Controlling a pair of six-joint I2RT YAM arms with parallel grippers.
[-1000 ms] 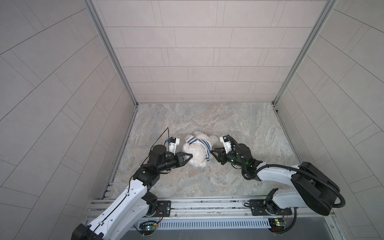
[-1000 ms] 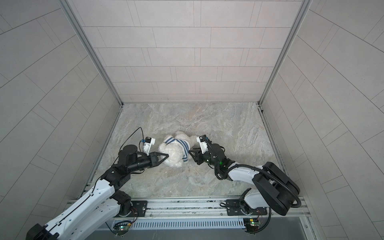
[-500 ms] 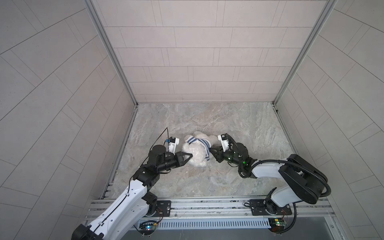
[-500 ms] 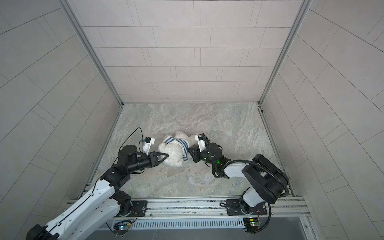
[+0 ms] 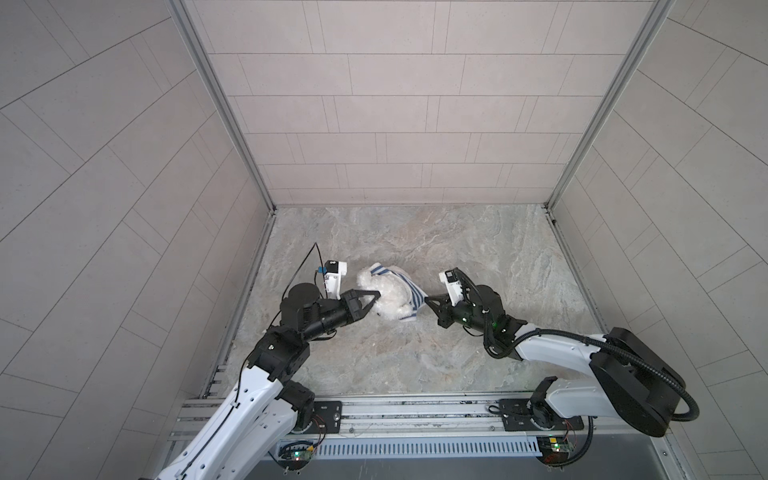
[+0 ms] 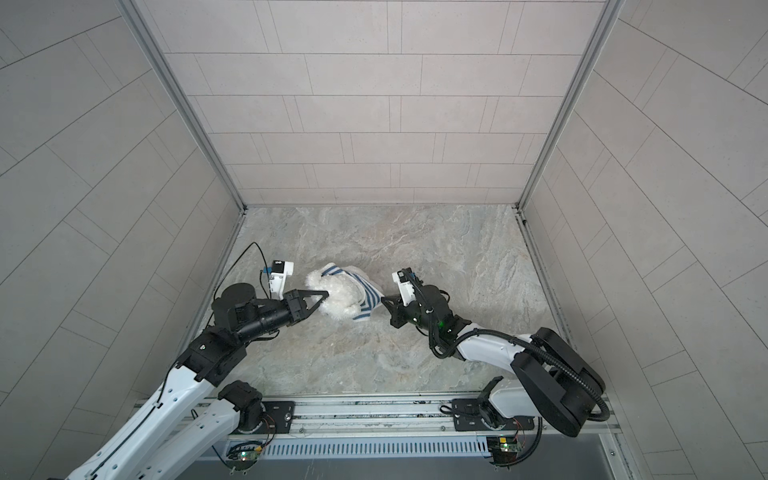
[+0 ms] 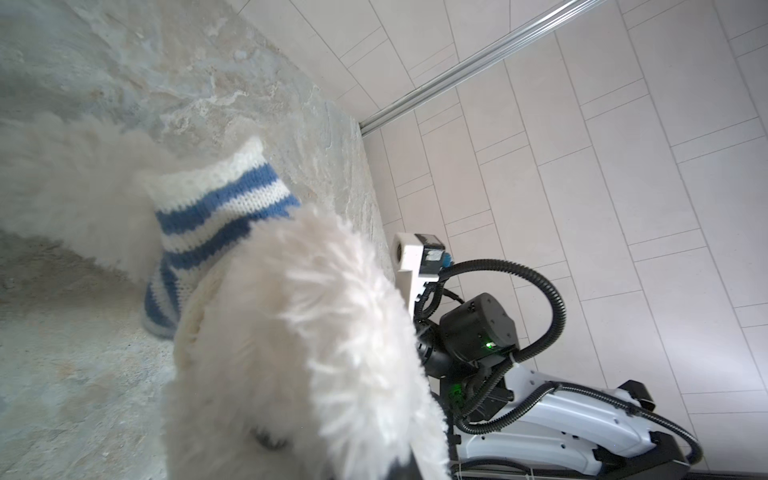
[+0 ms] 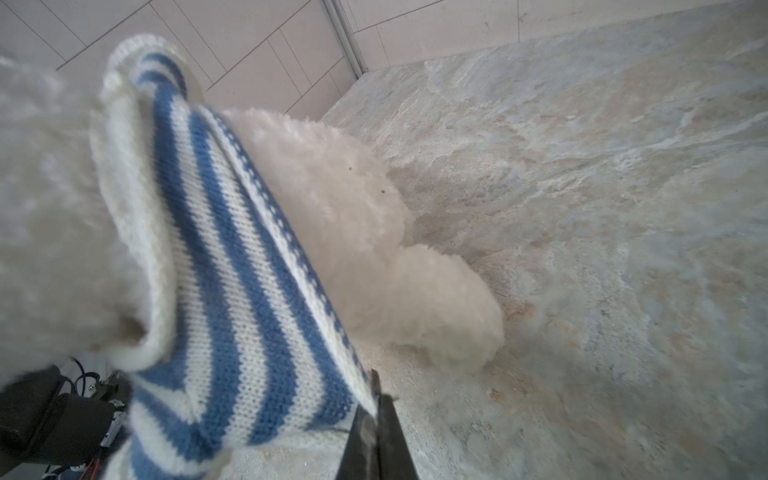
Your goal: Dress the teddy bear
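Teddy bear, walls well apart (open marble floor all round): left gripper pinches its fur; right gripper clamps striped shirt hem.

A floor of grey-beige marbled stone is enclosed on three sides, at 9, 12 and 3 o'clock, by walls of pale beige rectangular tiles. The far corners, at 11 and 1 o'clock, are lined by silver metal strips. A grey metal rail and a pale slotted grille are set along the 6 o'clock edge. Soft, even light is cast throughout.
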